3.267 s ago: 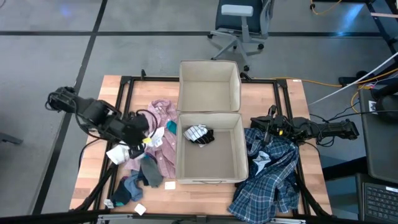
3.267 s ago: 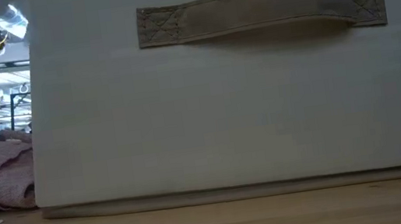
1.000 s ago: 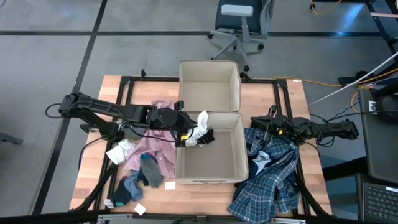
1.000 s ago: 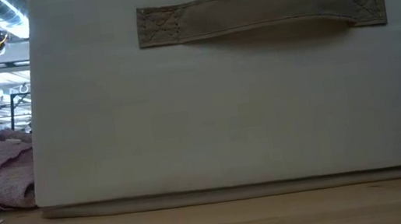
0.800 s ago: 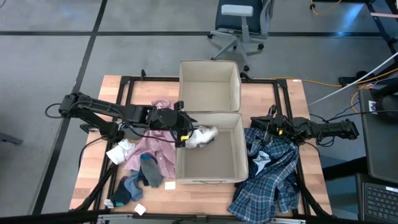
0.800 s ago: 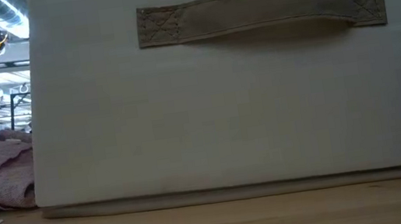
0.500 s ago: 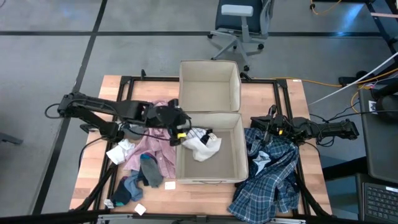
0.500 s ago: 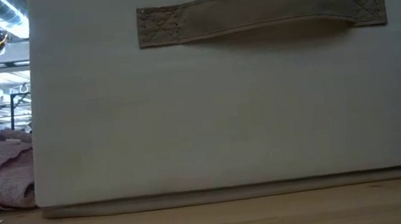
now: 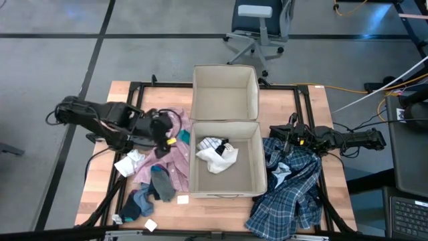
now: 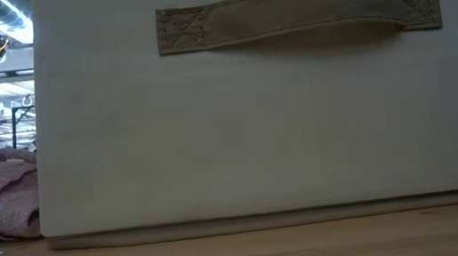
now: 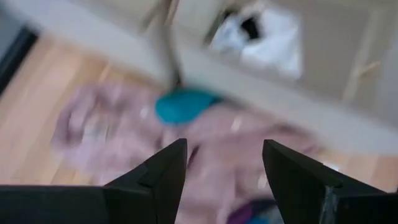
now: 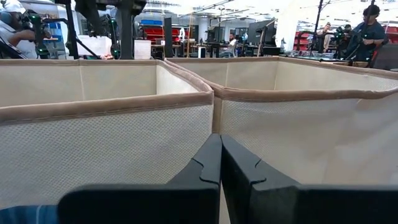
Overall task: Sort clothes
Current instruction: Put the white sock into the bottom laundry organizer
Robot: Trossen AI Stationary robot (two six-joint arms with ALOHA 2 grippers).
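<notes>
Left gripper (image 9: 168, 136), fingers spread and empty, hovers over the crumpled pink fabric shirt (image 9: 167, 157). The white top (image 9: 217, 155) lies in the near beige bin (image 9: 257, 157), evidently sorted. Right gripper (image 9: 275, 136) rests pressed together.

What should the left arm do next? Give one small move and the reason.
Probably lower the left gripper onto the pink shirt beneath it and take the teal sock lying on top. Its fingers are open and empty, the white top already lies in the near bin, and the right gripper waits shut by the blue-white plaid shirt.
</notes>
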